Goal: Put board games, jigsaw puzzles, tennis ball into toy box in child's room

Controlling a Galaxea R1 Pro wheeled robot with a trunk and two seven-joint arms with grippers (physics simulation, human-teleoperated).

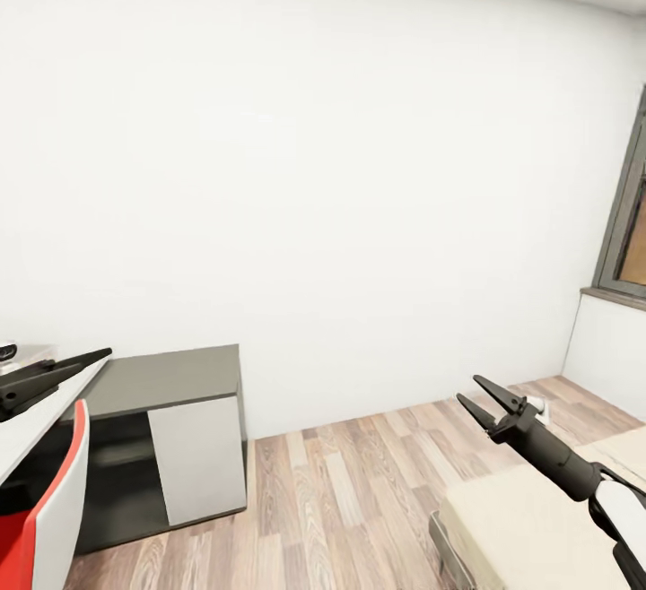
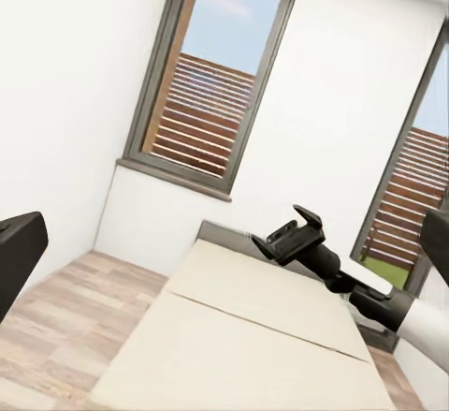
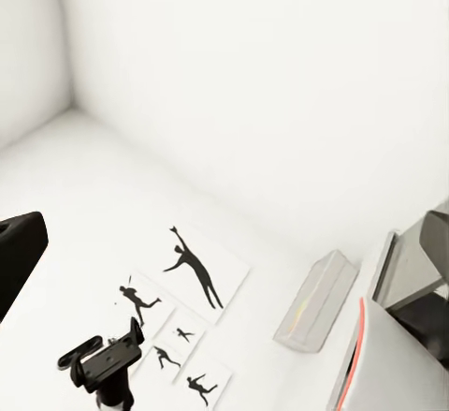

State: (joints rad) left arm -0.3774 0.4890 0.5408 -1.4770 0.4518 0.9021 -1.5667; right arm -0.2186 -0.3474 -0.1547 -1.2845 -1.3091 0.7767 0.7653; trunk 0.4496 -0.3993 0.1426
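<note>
The wide low bed with its beige mattress and grey frame (image 1: 529, 518) is one task thing in sight: in the head view its corner lies on the wood plank floor (image 1: 350, 491), and in the left wrist view the mattress (image 2: 253, 336) runs bare toward a low grey headboard under the tall dark-framed window (image 2: 210, 83). No board game shows on the stretch of mattress visible, and though a clear box, likely the toy box, shows on the table, the puzzles and ball are not in these frames, so the robot is probably in transit or turning between bed and table. Above the bed's corner the right gripper (image 1: 492, 399) is raised with its black fingers parted and nothing between them, carried clear of the mattress, likely so it does not snag while the base moves. Well apart from the bed, by the dark grey cabinet with a pale door (image 1: 170, 438) against the white wall, the left gripper (image 1: 54, 373) hangs over a pale table edge (image 1: 36, 429); its jaws look nearly closed and empty, though I cannot tell for certain.
</note>
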